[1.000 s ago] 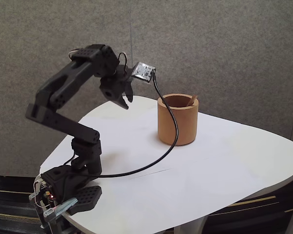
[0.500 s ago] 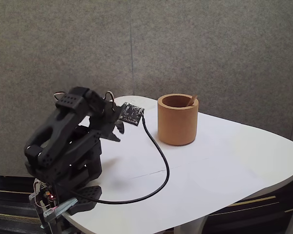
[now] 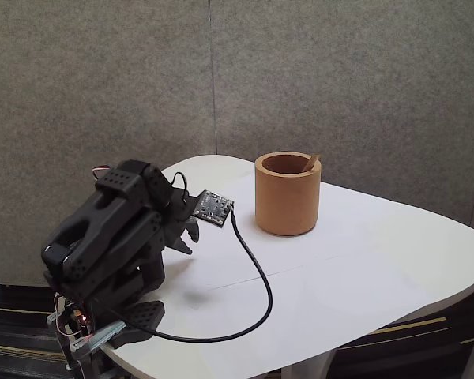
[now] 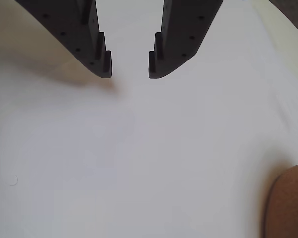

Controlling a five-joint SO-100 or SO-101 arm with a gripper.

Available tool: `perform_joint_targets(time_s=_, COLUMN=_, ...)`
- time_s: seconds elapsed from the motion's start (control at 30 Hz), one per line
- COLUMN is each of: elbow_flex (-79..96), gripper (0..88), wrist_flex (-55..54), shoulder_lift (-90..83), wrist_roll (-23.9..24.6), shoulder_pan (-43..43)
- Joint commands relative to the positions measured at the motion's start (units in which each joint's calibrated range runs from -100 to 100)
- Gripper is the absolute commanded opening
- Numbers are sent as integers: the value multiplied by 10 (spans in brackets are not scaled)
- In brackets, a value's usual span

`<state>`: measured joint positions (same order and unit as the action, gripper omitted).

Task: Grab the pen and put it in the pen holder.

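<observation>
The orange-tan pen holder stands upright near the back of the white table. The pen leans inside it, with just its orange-brown tip above the rim at the right. In the fixed view my arm is folded low at the table's left end, and my gripper hangs just above the tabletop, well left of the holder. The wrist view shows my gripper nearly shut, nothing between its black fingers, bare white table below. A part of the pen holder shows at that view's lower right corner.
A black cable loops from the small circuit board on my wrist across the white table to the arm's base. Grey fabric partition panels stand behind. The table's curved front edge is close to the base.
My arm has folded down from a raised reach near the holder to a low tucked pose at the left. The gripper dropped close to the tabletop. The pen and holder have not moved.
</observation>
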<state>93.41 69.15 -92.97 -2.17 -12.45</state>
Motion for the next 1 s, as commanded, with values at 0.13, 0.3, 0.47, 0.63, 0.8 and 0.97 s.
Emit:
perform_joint_targets(time_s=0.13, elbow_flex=16, gripper=101, wrist_flex=-2, shoulder_lift=-2, wrist_roll=3, shoulder_pan=-1)
perform_joint_targets(time_s=0.3, elbow_flex=17, gripper=104, wrist_flex=-3, shoulder_lift=-2, wrist_roll=0, shoulder_pan=-2)
perform_joint_targets(time_s=0.47, elbow_flex=17, gripper=101, wrist_flex=-4, shoulder_lift=-2, wrist_roll=2, shoulder_pan=-1)
perform_joint_targets(time_s=0.63, elbow_flex=17, gripper=101, wrist_flex=-4, shoulder_lift=-2, wrist_roll=0, shoulder_pan=-1)
perform_joint_targets(time_s=0.8, elbow_flex=17, gripper=101, wrist_flex=-4, shoulder_lift=-2, wrist_roll=0, shoulder_pan=-1)
perform_joint_targets(time_s=0.97, elbow_flex=17, gripper=101, wrist_flex=-4, shoulder_lift=-2, wrist_roll=0, shoulder_pan=-1)
